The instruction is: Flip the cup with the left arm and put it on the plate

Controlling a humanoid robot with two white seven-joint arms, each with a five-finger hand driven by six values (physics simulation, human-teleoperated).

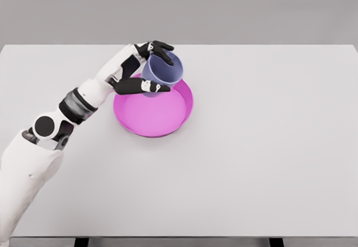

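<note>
A blue-violet cup [163, 72] is held over the far edge of the magenta plate [162, 121], tilted with its open mouth facing up and to the right. My left hand [150, 68] is shut on the cup, with dark fingers [161, 46] over its far rim and the thumb under its near side. The arm reaches in from the lower left. Whether the cup's base touches the plate cannot be told, since the hand hides it.
The plate lies on a white table [268, 146], left of its middle. The table's front edge runs along the bottom of the view.
</note>
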